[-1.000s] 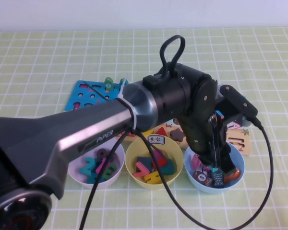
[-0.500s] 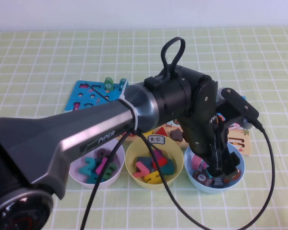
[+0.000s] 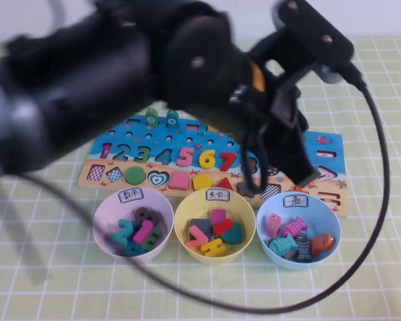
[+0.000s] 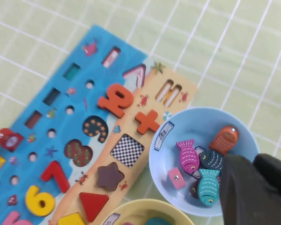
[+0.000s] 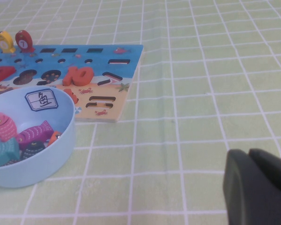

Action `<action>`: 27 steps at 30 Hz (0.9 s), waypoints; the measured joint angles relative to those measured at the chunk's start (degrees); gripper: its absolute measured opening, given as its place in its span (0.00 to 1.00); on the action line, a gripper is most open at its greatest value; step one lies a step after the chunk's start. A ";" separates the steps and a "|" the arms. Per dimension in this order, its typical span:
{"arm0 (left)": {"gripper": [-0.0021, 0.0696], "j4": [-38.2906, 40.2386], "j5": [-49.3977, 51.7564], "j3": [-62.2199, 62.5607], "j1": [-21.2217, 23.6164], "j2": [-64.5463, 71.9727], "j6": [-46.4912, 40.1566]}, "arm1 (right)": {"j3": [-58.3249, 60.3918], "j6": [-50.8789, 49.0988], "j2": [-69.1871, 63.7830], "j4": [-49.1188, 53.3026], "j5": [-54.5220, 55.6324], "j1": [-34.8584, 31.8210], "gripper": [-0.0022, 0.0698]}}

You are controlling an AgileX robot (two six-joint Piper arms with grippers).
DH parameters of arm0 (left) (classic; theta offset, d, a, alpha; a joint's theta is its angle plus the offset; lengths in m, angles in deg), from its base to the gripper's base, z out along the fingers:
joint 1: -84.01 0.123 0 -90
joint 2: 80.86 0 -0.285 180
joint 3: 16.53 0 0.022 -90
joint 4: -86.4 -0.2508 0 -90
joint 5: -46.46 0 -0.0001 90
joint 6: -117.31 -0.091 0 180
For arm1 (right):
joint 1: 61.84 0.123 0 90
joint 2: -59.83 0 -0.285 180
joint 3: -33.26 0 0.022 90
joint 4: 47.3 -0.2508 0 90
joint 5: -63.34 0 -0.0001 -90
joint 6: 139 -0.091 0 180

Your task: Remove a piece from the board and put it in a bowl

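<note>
My left gripper [image 3: 301,170] hangs above the board [image 3: 324,155]; its fingers are nearly shut, and nothing shows in it. My right gripper [image 5: 257,187] sits low over the checked cloth [image 5: 201,70], fingers together, holding nothing. Teal scale-patterned fish [image 4: 208,186]: inside the smooth light blue bowl [image 4: 168,168], among pink [image 4: 188,156], orange [image 4: 224,139] and dark fish [image 4: 211,159].

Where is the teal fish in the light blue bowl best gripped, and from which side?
Grip the teal fish across back and belly, from above: it lies flat, walled in by the bowl. The left gripper hangs above that bowl; the right gripper is over bare cloth beside it.
</note>
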 joint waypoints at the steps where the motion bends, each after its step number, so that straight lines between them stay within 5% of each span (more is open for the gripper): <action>1: 0.05 -0.13 -1.32 -2.27 0.00 -2.15 0.44 | 0.00 0.00 0.00 0.00 0.00 0.00 0.01; 14: 0.03 -11.00 -19.70 -36.86 0.00 -32.34 18.65 | 0.00 0.00 0.00 0.00 0.00 0.00 0.01; 27: 0.03 -16.67 -13.28 -50.52 -0.09 -52.65 24.27 | 0.00 0.00 0.00 0.00 -0.03 0.00 0.01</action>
